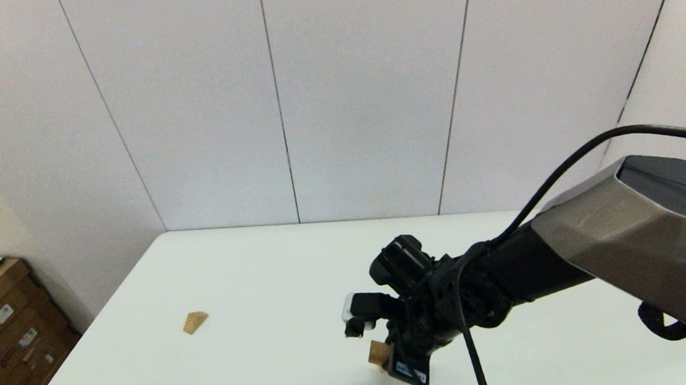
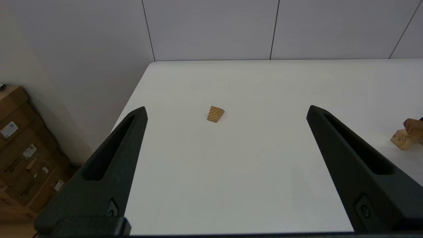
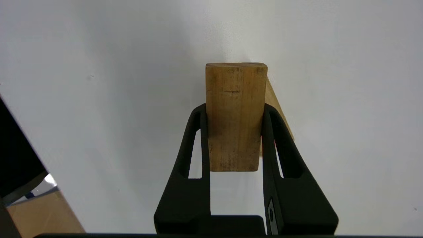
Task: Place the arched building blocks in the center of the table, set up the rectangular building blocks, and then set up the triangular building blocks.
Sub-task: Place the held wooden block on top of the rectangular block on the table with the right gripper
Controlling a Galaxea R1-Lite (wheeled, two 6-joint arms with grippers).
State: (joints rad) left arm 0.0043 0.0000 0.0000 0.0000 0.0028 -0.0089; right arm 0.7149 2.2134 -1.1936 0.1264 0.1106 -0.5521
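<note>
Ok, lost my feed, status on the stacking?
Right gripper shut on rectangular block, over arched block. Left gripper open, idle. Triangular block untouched.

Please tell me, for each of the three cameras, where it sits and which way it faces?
Head view: high on the robot, facing down at the table; the right arm shows.
Left wrist view: behind the open left pincer, facing across the table to the triangular block.
Right wrist view: behind the right pincer, facing down at the rectangular block it grips.
Shared: head and left wrist views both show the triangular block.
</note>
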